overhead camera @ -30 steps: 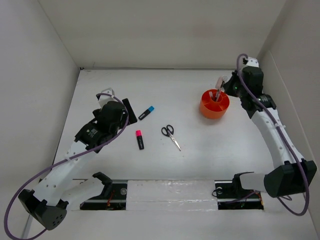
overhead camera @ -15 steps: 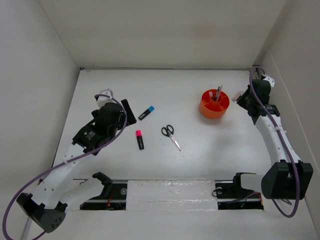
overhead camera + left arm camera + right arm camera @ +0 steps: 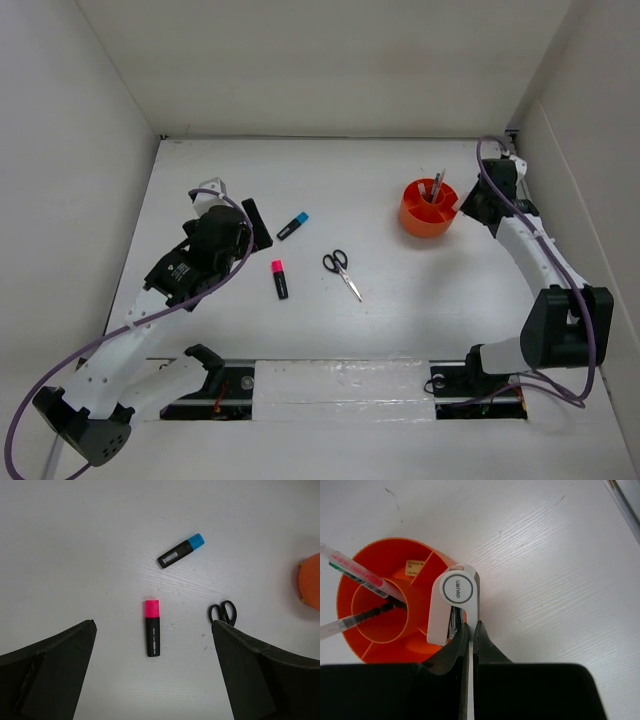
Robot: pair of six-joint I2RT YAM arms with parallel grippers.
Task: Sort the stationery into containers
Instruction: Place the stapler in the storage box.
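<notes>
The round orange tub [image 3: 428,223] stands at the back right with thin pens [image 3: 357,575] upright in its centre cup and a small cream eraser [image 3: 413,568] in one outer compartment. My right gripper [image 3: 471,625] is shut on a small white piece [image 3: 454,605], held at the tub's rim [image 3: 390,542]; in the top view this gripper [image 3: 470,203] is just right of the tub. My left gripper [image 3: 153,625] hangs open above the pink-and-black highlighter [image 3: 152,635]. The blue-capped marker [image 3: 180,551] and the black-handled scissors [image 3: 223,612] lie on the table.
White walls close in the table at the back and on both sides. The right wall [image 3: 570,200] is close behind my right arm. In the top view the highlighter [image 3: 279,279], marker [image 3: 293,226] and scissors [image 3: 341,272] lie spread across the table's middle.
My right arm has swung from above the tub out to its right side, still holding the white piece. The left arm has not moved.
</notes>
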